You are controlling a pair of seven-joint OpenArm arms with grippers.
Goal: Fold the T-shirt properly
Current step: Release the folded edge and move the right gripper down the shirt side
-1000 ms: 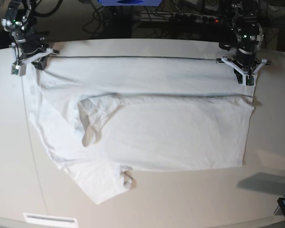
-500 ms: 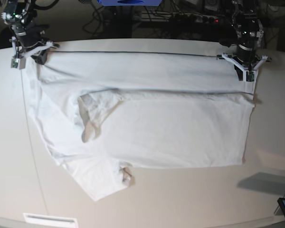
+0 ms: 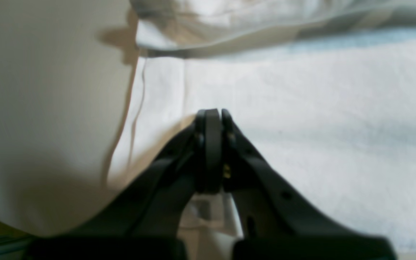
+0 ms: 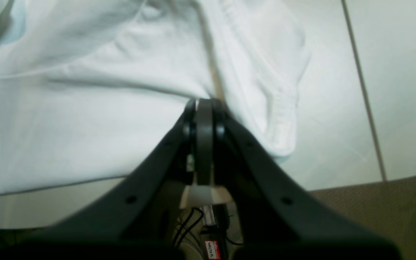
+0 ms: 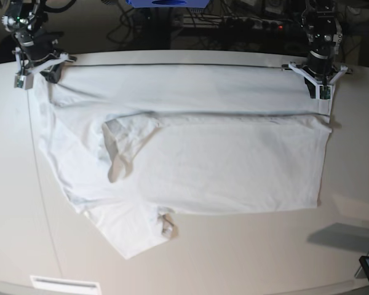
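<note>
Both arms are at the far edge of the worktop (image 5: 357, 160). Each hand has its fingers pressed together, pinching cloth: left hand (image 5: 320, 83) on 1 far corner of the T-shirt (image 5: 221, 166), right hand (image 5: 40, 70) on the other. The far edge is pulled into a straight taut line between them, a strip of cloth raised off the surface, the rest lying flat toward the near side.

The wrist views confirm it: left hand (image 3: 213, 115) w/ white fabric running under its tips, right hand (image 4: 204, 104) nipped on a bunched fold next to a hemmed sleeve end (image 4: 284, 119).

My read is they're about to lay this edge down at the far side and let go. To do it well: keep both hands level & moving together, hold the tension so the edge stays straight, then lay it down parallel to the near hem, no sag in the middle.

In the way: 1 sleeve (image 5: 120, 153) is already flopped onto the body & rumpled; another bit pokes out at the near left corner (image 5: 132, 236), w/ its rumpled sleeve opening showing. Those could make lumps under the fold. Cables & gear sit behind the worktop, clear of the cloth.
</note>
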